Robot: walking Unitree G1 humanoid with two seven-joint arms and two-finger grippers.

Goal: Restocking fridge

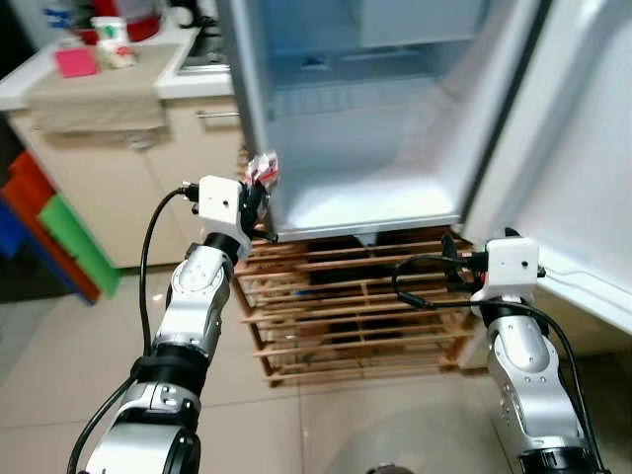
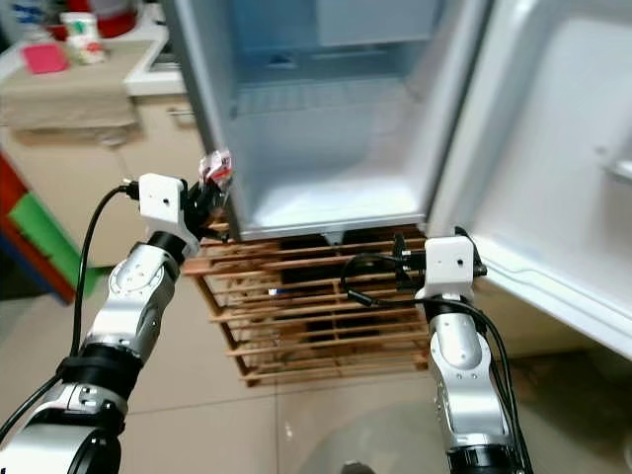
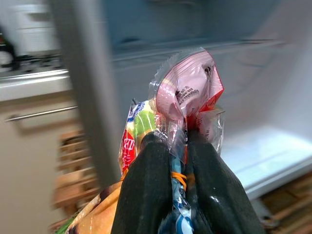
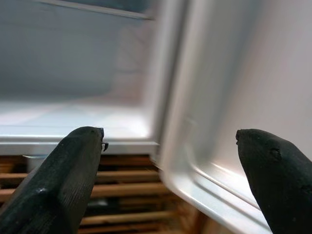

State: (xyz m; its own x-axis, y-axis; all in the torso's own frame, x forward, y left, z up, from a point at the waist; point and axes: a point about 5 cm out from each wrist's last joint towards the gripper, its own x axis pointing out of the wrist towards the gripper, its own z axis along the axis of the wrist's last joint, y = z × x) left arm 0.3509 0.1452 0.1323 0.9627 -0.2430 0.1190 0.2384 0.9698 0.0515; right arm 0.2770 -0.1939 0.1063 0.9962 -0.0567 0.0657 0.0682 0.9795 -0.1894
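**Fridge open, snack bag held at its left edge**

The fridge (image 1: 365, 118) stands open on a wooden slatted pallet (image 1: 346, 306), its white door (image 1: 583, 168) swung out to the robot's right.

The left gripper (image 3: 178, 161) has its two black fingers pressed together on a clear plastic bag of snacks (image 3: 187, 92). The bag is pinched at its neck, where an orange band shows between the fingers, and its pink and red wrapped contents bulge above the fingertips. A green, red and white packet (image 3: 136, 131) sits against the bag's side, partly behind one finger. From the head camera, the left gripper (image 1: 259, 193) is raised in front of the fridge's left side wall, just at the front corner of the bottom compartment, with the bag (image 1: 263, 168) sticking up beside the grey cabinet edge.

The right gripper (image 4: 170, 161) is spread wide with nothing between its fingers. Between the fingers lie the bright floor of the fridge's bottom compartment, the inner rim of the door and the pallet slats below. In the head view, the right gripper (image 1: 449, 265) is held low, near the lower right corner of the fridge where the door meets the cabinet.

Inside the fridge, a wire shelf (image 1: 346, 94) crosses the back. To the robot's left is a kitchen counter (image 1: 99, 84) with a beige cloth draped over its edge, a pink container (image 1: 75, 61) and a small carton (image 1: 112, 41) on top.
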